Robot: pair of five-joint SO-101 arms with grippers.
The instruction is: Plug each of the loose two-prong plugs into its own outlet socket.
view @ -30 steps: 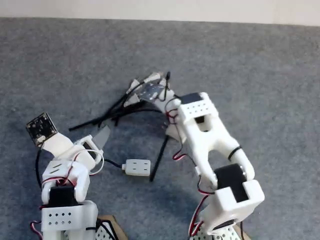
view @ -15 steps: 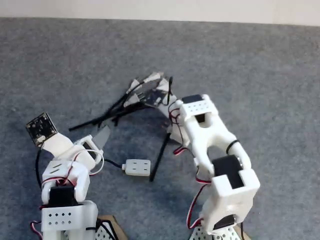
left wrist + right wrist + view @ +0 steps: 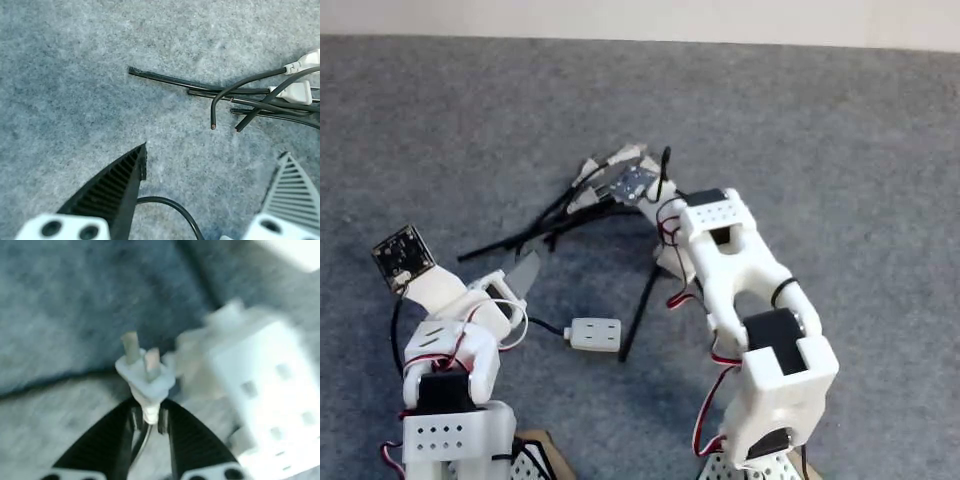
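So here's what we've got. The right tool [image 3: 147, 412] is pinched narrow on a white two-prong plug [image 3: 145, 374]. It grips the neck where the cord comes out, and both prongs [image 3: 131, 346] stick out away from it. Just beside the plug sits a white socket block [image 3: 260, 385], pretty blurry, and we can't tell if the two touch. From the high view, the right arm [image 3: 750, 290] stretches in over the middle of the grey table [image 3: 840, 140]. Its wrist is right over a tangle of black cables [image 3: 535, 232], with a few loose white plugs [image 3: 588, 170] at the far end of the bunch.

The left tool [image 3: 215, 150] is spread wide and holds nothing, with bare table between its black finger [image 3: 117, 187] and pale finger [image 3: 292, 185]. It hangs low near the cut ends of the black cables, apart from them. A thin black cord [image 3: 170, 205] curls in near the black finger.

In the high view, a white outlet block [image 3: 595, 334] lies flat between the two arms, nearer the left one, on its own short lead. We can't say if it's the same block the right wrist view shows.
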